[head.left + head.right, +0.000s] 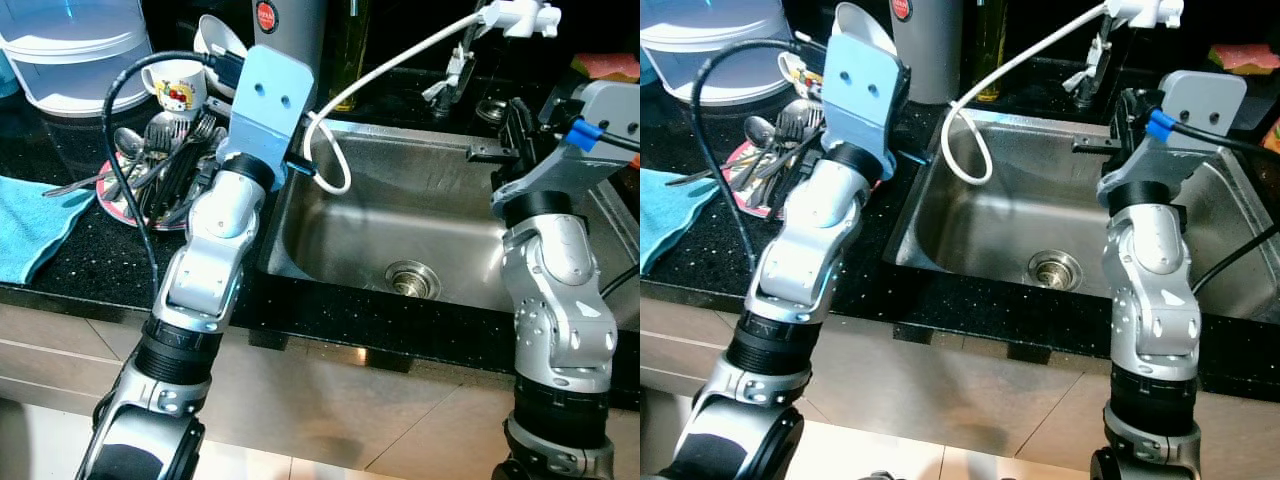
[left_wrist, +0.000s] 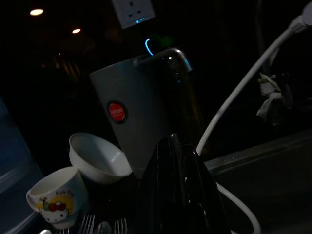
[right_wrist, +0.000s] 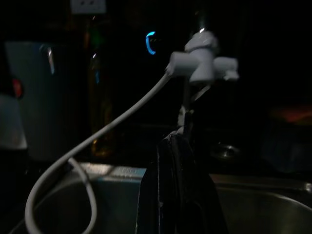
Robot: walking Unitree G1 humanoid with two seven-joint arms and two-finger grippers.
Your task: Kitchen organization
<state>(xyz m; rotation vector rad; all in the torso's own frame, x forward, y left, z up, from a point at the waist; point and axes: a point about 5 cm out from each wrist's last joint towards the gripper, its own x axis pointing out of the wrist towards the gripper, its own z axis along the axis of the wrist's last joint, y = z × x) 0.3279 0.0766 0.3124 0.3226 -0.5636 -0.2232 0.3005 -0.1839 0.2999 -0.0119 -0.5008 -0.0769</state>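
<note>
My left gripper [image 2: 176, 161] is raised over the counter at the sink's left rim, its fingers shut with nothing between them. It points toward a grey canister with a red button [image 2: 127, 122], a white bowl [image 2: 97, 158] and a cartoon mug [image 1: 178, 85]. Just left of that arm lies a plate [image 1: 118, 205] piled with several forks and spoons [image 1: 165, 150]. My right gripper [image 1: 512, 125] hovers over the right side of the steel sink [image 1: 330, 235], also shut and empty, aimed at the white faucet head [image 3: 204, 66].
A white hose [image 1: 330, 150] loops from the faucet down into the sink, near the left arm. The drain [image 1: 412, 278] sits mid-basin. A blue cloth [image 1: 30, 225] lies on the black counter at far left, a clear lidded container [image 1: 75, 50] behind it, a bottle [image 1: 350, 50] beside the canister.
</note>
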